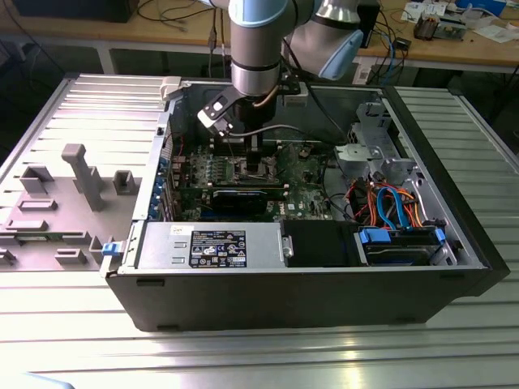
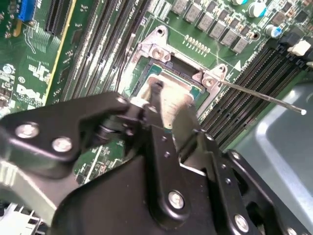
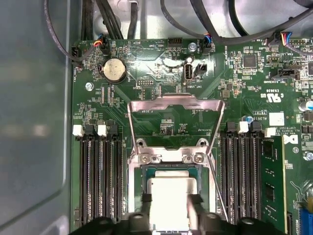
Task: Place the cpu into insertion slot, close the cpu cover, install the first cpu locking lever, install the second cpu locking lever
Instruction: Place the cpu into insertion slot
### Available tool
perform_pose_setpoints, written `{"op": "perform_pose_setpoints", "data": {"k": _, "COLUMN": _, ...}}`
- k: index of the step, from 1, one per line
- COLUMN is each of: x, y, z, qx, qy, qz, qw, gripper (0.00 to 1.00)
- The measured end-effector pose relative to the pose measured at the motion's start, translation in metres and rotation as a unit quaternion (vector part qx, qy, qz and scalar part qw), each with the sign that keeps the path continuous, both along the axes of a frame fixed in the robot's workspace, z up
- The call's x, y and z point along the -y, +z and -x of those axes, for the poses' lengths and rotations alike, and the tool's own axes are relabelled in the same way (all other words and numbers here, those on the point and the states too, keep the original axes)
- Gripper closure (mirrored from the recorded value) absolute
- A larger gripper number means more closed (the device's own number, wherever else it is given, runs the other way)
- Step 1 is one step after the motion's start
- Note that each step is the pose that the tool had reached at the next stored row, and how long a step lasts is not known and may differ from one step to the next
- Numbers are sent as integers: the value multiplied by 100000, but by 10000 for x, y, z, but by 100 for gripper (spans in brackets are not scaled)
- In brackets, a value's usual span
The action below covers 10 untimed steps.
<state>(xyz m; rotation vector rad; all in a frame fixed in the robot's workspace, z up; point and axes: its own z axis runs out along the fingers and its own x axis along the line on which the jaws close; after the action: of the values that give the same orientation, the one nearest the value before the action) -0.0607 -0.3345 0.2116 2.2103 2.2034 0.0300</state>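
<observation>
**One chip at the open socket**

An open computer case (image 1: 284,300) lies on its side on a ribbed metal table (image 1: 454,356), with a grey fixture tray (image 1: 49,211) at the exterior view's left. The arm (image 1: 259,49) reaches straight down into the case, over the green motherboard (image 3: 146,73).

On that board the cpu cover (image 3: 176,101) is swung open. Its silvery frame lies back from the socket, and bare circuit board shows through its square window. Long black memory slots (image 3: 100,171) run along both sides.

The insertion slot (image 3: 167,157) sits just beside the cover's hinge, its metal rim fastened with screws. One thin wire locking lever (image 2: 264,96) stands free, angled away from the socket's corner.

The gripper (image 3: 170,208) is closing on the cpu (image 3: 168,188), with one black finger near each of two opposite edges. The chip's dull silver top lies level inside the socket's outline. Whether it is fully seated or just above the contacts, I cannot tell.
</observation>
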Motion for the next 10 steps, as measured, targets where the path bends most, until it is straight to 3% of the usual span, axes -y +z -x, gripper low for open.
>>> {"op": "perform_pose_setpoints", "data": {"k": 1, "x": 0, "y": 16, "z": -7, "qx": -526, "qy": -3, "qz": -5, "qw": 99999, "gripper": 68}}
{"op": "perform_pose_setpoints", "data": {"k": 3, "x": 1, "y": 21, "z": -22, "qx": -1006, "qy": 23, "qz": 10, "qw": 99995, "gripper": 86}}
{"op": "perform_pose_setpoints", "data": {"k": 7, "x": -1, "y": 28, "z": -25, "qx": -1181, "qy": 1839, "qz": 10, "qw": 99976, "gripper": 89}}
{"op": "perform_pose_setpoints", "data": {"k": 10, "x": 0, "y": 29, "z": -25, "qx": -1196, "qy": 1956, "qz": 58, "qw": 99974, "gripper": 89}}
